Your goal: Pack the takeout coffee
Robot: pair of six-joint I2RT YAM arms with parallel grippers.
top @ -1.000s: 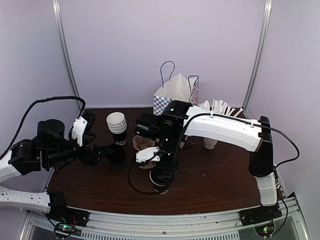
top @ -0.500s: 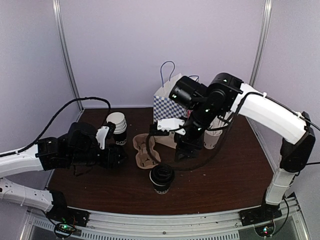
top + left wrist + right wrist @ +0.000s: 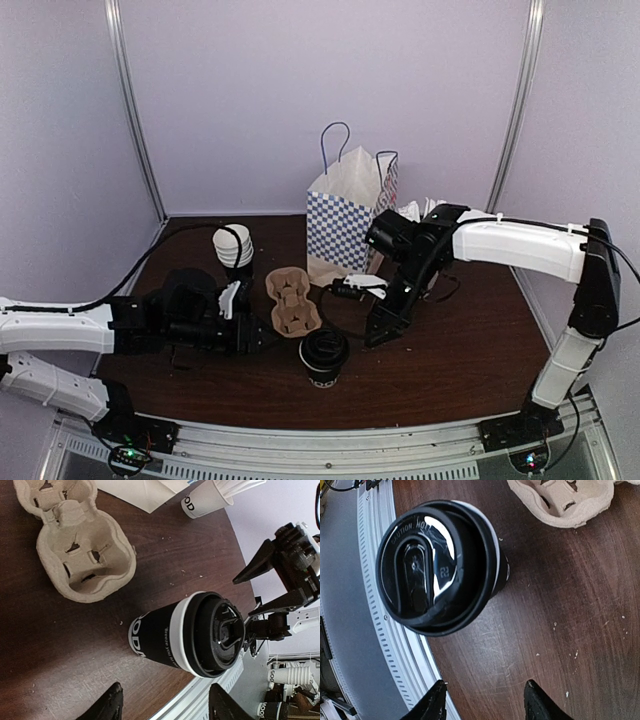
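The takeout coffee (image 3: 323,357), a short black cup with pale print and a black lid, stands upright near the table's front edge. It also shows in the left wrist view (image 3: 190,635) and from above in the right wrist view (image 3: 437,565). My left gripper (image 3: 262,338) is raised above the table just left of the cup, open, with nothing between its fingers (image 3: 167,707). My right gripper (image 3: 378,333) hangs just right of the cup, open and empty (image 3: 485,700). Neither touches the cup. The blue-checkered paper bag (image 3: 345,215) stands upright at the back.
A brown pulp cup carrier (image 3: 291,302) lies between the bag and the coffee. A stack of lidless black cups (image 3: 233,247) stands at the back left. A white cup with sticks (image 3: 205,497) is behind the right arm. The metal front rail (image 3: 330,440) runs close to the coffee.
My left gripper has reached rightward to the coffee's left side. My right arm rose off the cup toward the bag, then came down at the cup's right.
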